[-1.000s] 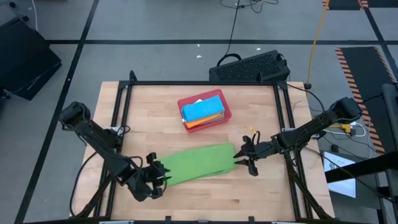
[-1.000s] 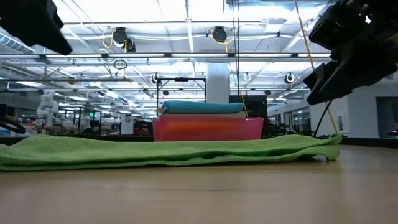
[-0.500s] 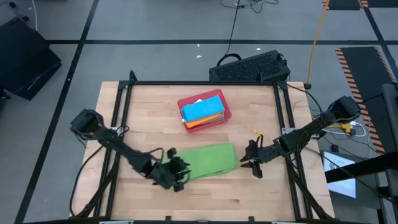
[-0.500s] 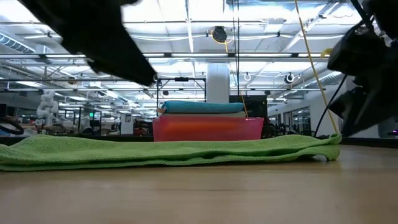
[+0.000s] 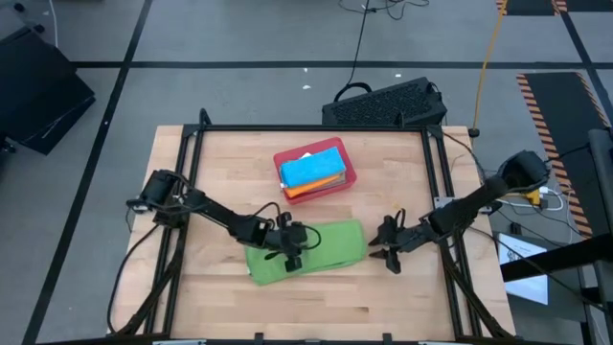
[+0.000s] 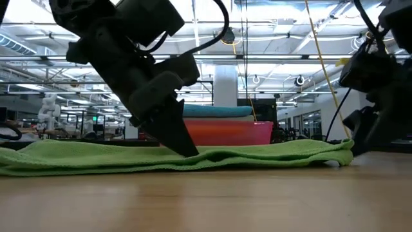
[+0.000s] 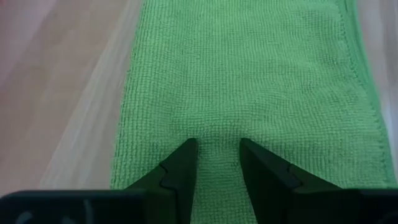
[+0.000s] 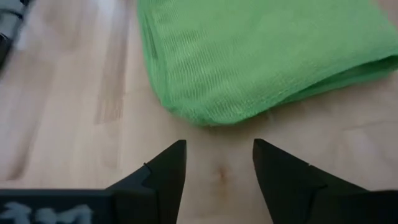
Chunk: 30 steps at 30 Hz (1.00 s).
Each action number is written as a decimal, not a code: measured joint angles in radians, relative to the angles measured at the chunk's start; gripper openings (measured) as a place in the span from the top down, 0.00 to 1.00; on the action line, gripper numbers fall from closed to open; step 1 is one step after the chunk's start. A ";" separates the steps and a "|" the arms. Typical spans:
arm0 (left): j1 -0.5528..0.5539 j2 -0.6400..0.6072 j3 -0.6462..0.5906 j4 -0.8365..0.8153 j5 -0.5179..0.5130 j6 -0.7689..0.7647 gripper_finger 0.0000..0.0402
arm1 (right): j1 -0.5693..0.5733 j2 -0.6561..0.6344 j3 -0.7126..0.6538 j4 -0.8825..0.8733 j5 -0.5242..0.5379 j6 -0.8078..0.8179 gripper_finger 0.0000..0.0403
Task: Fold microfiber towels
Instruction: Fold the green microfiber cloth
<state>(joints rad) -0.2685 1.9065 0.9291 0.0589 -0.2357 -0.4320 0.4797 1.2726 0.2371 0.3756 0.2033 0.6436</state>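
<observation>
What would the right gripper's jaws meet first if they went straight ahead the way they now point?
Most likely the folded end of the bright green towel, which lies directly ahead of the right gripper; only bare table separates them. The jaws stand open and empty.

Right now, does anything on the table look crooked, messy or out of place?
Nothing looks damaged or spilled. The bright green towel lies at a slant on the table, half folded, with the left end effector pressing on it. The folded stack in the red tray also sits slightly askew. The right end effector stands open beside the towel's end.
</observation>
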 joint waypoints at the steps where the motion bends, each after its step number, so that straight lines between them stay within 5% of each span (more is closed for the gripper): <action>1: 0.002 0.001 0.001 -0.007 0.001 -0.005 0.68 | 0.000 0.028 0.000 0.022 -0.012 -0.001 0.55; 8: -0.001 -0.004 0.000 -0.029 0.013 0.006 0.68 | -0.001 0.186 0.001 0.255 -0.045 -0.004 0.55; 22: -0.001 -0.003 -0.002 -0.032 0.001 -0.016 0.68 | 0.000 0.358 0.001 0.691 -0.295 -0.007 0.63; 30: -0.001 -0.044 -0.007 -0.050 0.102 0.028 0.68 | 0.000 0.273 0.000 0.605 -0.441 0.053 0.66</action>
<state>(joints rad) -0.2695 1.8623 0.9222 0.0087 -0.1336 -0.4043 0.4801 1.5457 0.2375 0.9806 -0.2378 0.6964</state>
